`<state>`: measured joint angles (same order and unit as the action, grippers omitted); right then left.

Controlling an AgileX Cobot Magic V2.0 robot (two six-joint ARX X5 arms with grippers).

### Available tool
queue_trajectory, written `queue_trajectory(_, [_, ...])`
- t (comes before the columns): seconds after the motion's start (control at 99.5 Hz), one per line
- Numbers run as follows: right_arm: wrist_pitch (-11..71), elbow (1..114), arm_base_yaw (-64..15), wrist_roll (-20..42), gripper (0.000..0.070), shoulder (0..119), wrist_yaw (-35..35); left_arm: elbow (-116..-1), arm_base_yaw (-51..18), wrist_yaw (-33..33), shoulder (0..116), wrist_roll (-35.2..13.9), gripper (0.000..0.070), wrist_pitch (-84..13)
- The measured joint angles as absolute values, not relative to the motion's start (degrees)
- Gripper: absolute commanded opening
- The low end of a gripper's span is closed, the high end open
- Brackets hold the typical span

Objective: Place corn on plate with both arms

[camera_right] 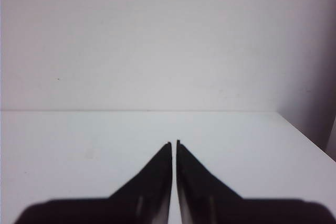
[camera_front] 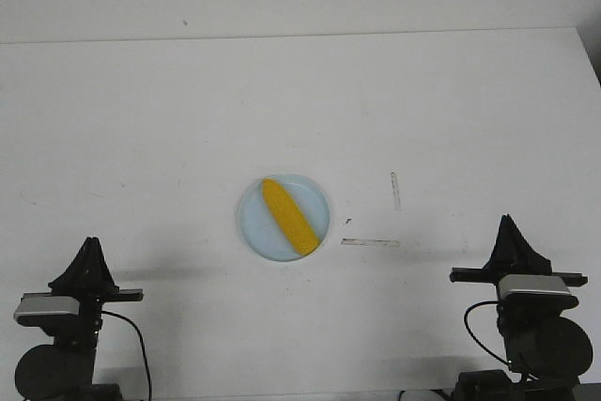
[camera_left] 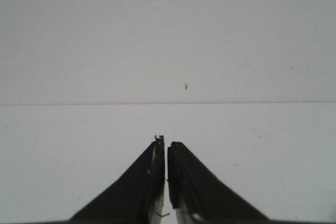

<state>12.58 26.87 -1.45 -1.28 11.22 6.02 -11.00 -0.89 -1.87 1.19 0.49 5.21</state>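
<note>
Lying on the plate (camera_front: 252,228) near the middle of the white tabletop (camera_front: 141,119), the corn (camera_front: 287,217) looks already delivered, so the task appears finished as far as the front view shows. Nothing seems left but for the arms to rest. Both are at the near edge, well apart from the plate: the left gripper (camera_front: 90,243) at the near left corner, the right gripper (camera_front: 507,222) at the near right. In each wrist view the fingers stand nearly together with only a thin slit between them, pinching nothing: left gripper (camera_left: 166,141), right gripper (camera_right: 174,142).

The cob's long axis runs diagonally across the plate, from far-left to near-right. Its near-right end reaches the rim and seems to overlap it slightly. The far-left end looks the narrower one, though the taper is faint here. Two thin clear strips (camera_front: 370,242) lie on the tabletop just right of the plate, touching neither it nor the corn.
</note>
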Motion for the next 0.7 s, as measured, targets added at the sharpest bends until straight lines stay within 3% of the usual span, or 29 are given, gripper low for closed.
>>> queue_trajectory(0.372, [12.58,26.87,-1.45,-1.28,0.0013,11.22,6.02,-1.89,-1.15,-1.85,0.32,0.51,0.0001,8.16])
queue_trajectory(0.704, [12.60,26.85,-1.45,-1.28,0.0013,11.22,6.02,-1.96,-1.15,-1.54,0.27,0.47,0.0001,9.37])
